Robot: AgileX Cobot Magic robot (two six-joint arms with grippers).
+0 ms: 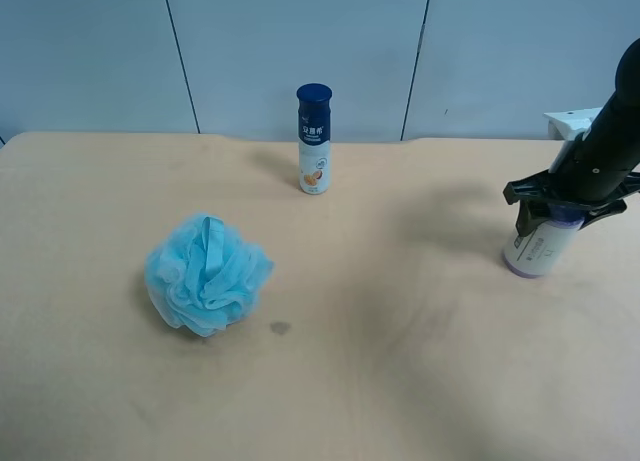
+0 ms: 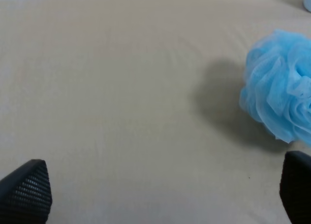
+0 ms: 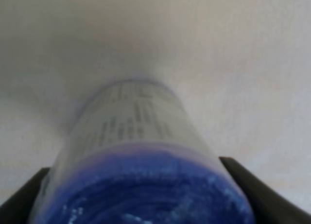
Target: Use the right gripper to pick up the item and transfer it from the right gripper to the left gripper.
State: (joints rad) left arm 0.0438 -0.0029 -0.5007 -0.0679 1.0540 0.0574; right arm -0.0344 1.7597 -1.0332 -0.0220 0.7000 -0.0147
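The item (image 1: pixel 540 246), a stubby roll with a cream printed label and lavender ends, stands slightly tilted on the tan table (image 1: pixel 400 361) at the exterior high view's right. My right gripper (image 1: pixel 562 213) comes down over its top end. In the right wrist view the item (image 3: pixel 136 127) fills the space between the two black fingers (image 3: pixel 243 180), which lie against its sides; the gripper (image 3: pixel 133 185) is shut on it. Its lower end touches the table. My left gripper (image 2: pixel 165 185) is open and empty over bare table, and is out of the exterior high view.
A fluffy light-blue bath pouf (image 1: pixel 208 273) lies at the table's left-centre and also shows in the left wrist view (image 2: pixel 279 85). A slim white bottle with a navy cap (image 1: pixel 314 139) stands at the back centre. A small dark spot (image 1: pixel 280 328) marks the table.
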